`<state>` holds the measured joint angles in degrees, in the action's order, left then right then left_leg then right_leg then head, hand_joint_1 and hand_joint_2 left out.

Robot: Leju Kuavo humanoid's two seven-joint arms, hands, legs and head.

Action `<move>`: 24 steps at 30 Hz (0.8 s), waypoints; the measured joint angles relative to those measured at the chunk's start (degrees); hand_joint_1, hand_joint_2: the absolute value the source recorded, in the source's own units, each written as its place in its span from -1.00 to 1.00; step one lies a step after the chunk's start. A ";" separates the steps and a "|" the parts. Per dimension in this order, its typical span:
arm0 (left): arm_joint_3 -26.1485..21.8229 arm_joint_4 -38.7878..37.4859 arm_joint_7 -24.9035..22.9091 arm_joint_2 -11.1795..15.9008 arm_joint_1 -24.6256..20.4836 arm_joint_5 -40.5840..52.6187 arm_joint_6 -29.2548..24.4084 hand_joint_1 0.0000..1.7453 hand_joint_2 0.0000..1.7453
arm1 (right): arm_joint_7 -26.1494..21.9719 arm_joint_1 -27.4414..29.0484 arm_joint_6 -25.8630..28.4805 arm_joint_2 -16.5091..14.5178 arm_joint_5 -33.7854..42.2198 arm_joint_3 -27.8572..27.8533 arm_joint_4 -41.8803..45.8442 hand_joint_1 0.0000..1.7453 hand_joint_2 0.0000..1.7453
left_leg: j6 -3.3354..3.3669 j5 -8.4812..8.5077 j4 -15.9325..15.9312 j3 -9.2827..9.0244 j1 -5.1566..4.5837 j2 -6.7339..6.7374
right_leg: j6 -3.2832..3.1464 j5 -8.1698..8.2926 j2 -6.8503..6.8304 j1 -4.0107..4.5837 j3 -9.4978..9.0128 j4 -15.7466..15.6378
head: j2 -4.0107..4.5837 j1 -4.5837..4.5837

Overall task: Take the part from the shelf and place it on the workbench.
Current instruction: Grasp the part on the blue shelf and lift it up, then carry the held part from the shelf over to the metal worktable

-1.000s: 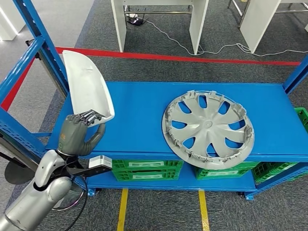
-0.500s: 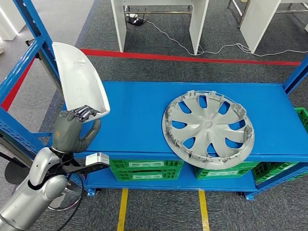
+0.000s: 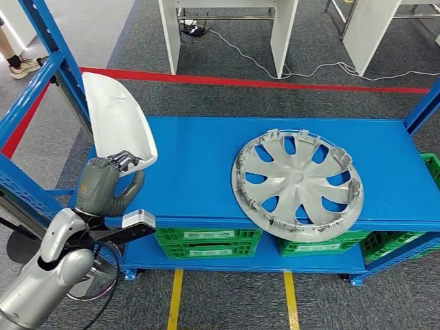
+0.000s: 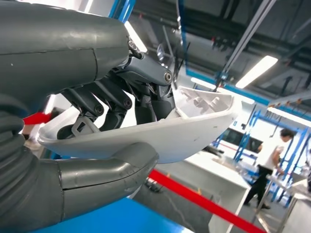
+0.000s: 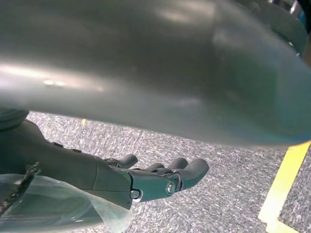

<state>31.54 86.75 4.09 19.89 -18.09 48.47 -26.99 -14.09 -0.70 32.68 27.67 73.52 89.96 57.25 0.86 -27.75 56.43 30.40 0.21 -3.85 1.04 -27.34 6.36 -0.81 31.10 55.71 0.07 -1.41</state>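
We see the blue shelf holding a hubcap flat. Our left hand clamps the white part by its lower edge, tilted up off the shelf's left end, likely for clearance. Our right hand hangs empty, fingers loosely apart, over the floor.

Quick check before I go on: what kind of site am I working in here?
Probably a factory or workshop floor for car parts. A blue steel shelf carries a wheel cover, green crates sit below, and red and yellow floor lines mark zones.
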 joint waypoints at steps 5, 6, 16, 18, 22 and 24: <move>-0.50 0.00 -0.37 0.00 0.11 0.16 0.25 1.00 1.00 | -0.30 0.00 0.04 0.00 0.09 0.00 0.05 -1.00 -1.00 | 0.00 0.00 0.00 0.00 0.00 0.00 | 0.00 0.00 0.00 0.00 0.00 0.00 | 0.00 0.01; -0.56 0.00 -0.50 0.00 0.17 0.37 0.17 1.00 1.00 | -0.33 0.00 0.02 0.00 0.10 0.00 0.05 -1.00 -1.00 | 0.00 0.00 0.00 0.00 0.00 0.00 | 0.00 0.00 0.00 0.00 0.00 0.00 | 0.00 0.01; -1.05 0.08 -2.39 0.00 0.92 1.54 0.11 1.00 1.00 | -0.12 0.03 0.35 0.01 0.23 0.00 0.92 -1.00 -1.00 | 0.00 0.00 0.03 0.01 -0.07 0.00 | 0.00 0.00 0.00 -0.08 0.00 -0.02 | 0.00 0.01; -1.15 -0.04 -2.35 0.01 1.18 1.54 0.05 1.00 1.00 | -0.17 0.05 -0.20 0.01 0.44 0.00 0.78 -1.00 -1.00 | 0.01 -0.01 0.05 0.02 -0.11 0.00 | 0.01 0.00 0.00 -0.12 0.00 -0.02 | 0.00 0.00; -1.36 -0.20 -2.36 0.17 1.69 1.81 0.06 1.00 1.00 | -0.11 0.10 -0.45 0.00 0.70 0.02 0.44 -1.00 -1.00 | 0.06 -0.04 0.15 0.04 -0.27 -0.01 | 0.07 0.02 0.00 -0.29 0.01 -0.02 | 0.00 0.01; -1.57 -0.21 -2.51 0.33 1.87 2.06 0.13 1.00 1.00 | -0.07 0.13 -0.34 0.00 0.83 0.02 0.40 -1.00 -1.00 | 0.14 -0.09 0.30 0.08 -0.31 -0.01 | 0.14 0.03 0.01 -0.33 0.01 -0.02 | 0.00 0.01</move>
<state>29.97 86.54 1.58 20.22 -16.22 50.52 -26.86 -14.16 -0.56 32.34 27.67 74.35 89.99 57.66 0.99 -27.84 56.73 30.48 -0.10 -3.86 1.18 -27.30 6.38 -1.14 31.11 55.69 0.07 -1.40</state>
